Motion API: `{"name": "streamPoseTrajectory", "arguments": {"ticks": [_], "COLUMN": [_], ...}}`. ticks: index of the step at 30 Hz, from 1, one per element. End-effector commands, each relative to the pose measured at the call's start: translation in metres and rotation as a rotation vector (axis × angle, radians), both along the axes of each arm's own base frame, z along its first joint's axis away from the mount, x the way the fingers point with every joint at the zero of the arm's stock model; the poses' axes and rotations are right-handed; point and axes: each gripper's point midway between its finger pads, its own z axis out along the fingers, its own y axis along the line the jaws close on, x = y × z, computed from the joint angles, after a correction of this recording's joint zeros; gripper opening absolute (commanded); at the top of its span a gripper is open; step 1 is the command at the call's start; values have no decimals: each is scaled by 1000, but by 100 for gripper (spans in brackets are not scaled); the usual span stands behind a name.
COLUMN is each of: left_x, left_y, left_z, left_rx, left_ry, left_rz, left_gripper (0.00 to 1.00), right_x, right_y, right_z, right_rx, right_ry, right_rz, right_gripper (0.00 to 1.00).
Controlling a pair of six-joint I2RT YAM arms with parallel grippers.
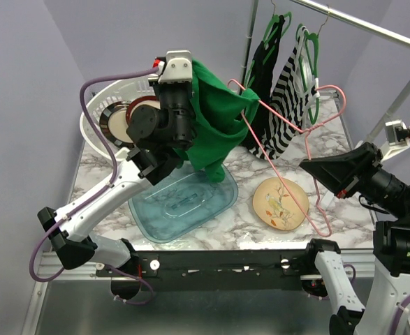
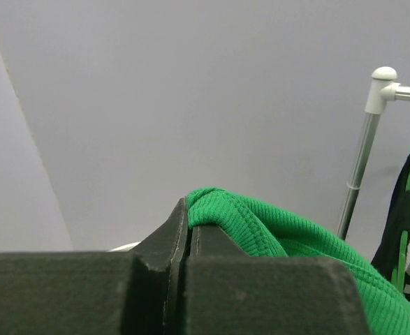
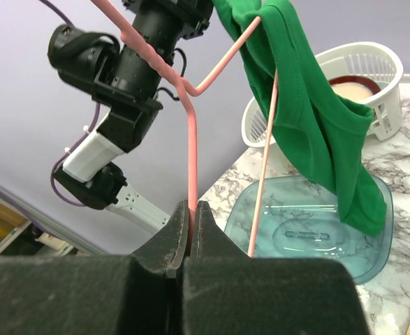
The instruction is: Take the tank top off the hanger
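The green tank top (image 1: 215,118) hangs in the air above the table, one end still over the tip of the pink wire hanger (image 1: 288,132). My left gripper (image 1: 184,77) is shut on the top's upper edge, its ribbed fabric (image 2: 288,237) pinched between the jaws. My right gripper (image 3: 192,209) is shut on the pink hanger (image 3: 191,153) near its bend; in the top view it (image 1: 309,165) sits at the right. The top (image 3: 309,118) drapes from the hanger arm in the right wrist view.
A clear blue tray (image 1: 184,202) lies under the top. A patterned plate (image 1: 280,202) lies to its right. A white basket (image 1: 110,115) with dishes stands at the back left. Striped and dark garments (image 1: 285,91) hang on green hangers from the rail (image 1: 358,24).
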Motion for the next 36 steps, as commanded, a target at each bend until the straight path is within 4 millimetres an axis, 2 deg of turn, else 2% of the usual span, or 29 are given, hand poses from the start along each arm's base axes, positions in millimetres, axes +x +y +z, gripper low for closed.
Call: {"name": "streamPoseTrajectory", "arguments": {"ticks": [1, 2, 9, 14, 15, 19, 22, 23, 27, 29, 34, 36], "left_x": [7, 10, 17, 25, 27, 23, 20, 20, 15, 7, -22, -28], "left_y": [21, 21, 45, 61, 60, 67, 60, 58, 53, 52, 26, 22], "left_z": [18, 14, 27, 23, 17, 18, 20, 14, 12, 15, 25, 14], "left_rx": [-67, -52, -85, -97, -89, -119, -120, -98, -106, -114, -143, -140], "left_ry": [20, 42, 71, 103, 109, 110, 105, 130, 134, 125, 116, 156], "left_rz": [32, 35, 84, 137, 134, 122, 54, 43, -11, -66, -333, -375], "left_gripper": [0, 0, 0, 0, 0, 0, 0, 0, 0, 0, 0, 0], "right_x": [-18, -20, -28, -38, -38, -44, -44, -44, -41, -37, -25, -18], "right_y": [4, 4, 4, 7, 6, 7, 6, 5, 1, -2, -12, -19], "right_z": [12, 13, 18, 18, 18, 21, 22, 24, 28, 29, 29, 29], "right_rx": [-33, -35, -59, -69, -73, -78, -80, -79, -64, -58, -36, -33], "right_ry": [-90, -98, -143, -176, -183, -202, -212, -218, -220, -221, -215, -214], "right_rz": [19, 20, 11, 31, 30, 34, 13, 0, -50, -77, -168, -226], "right_gripper": [1, 1, 1, 1, 1, 1, 1, 1, 1, 1, 1, 1]}}
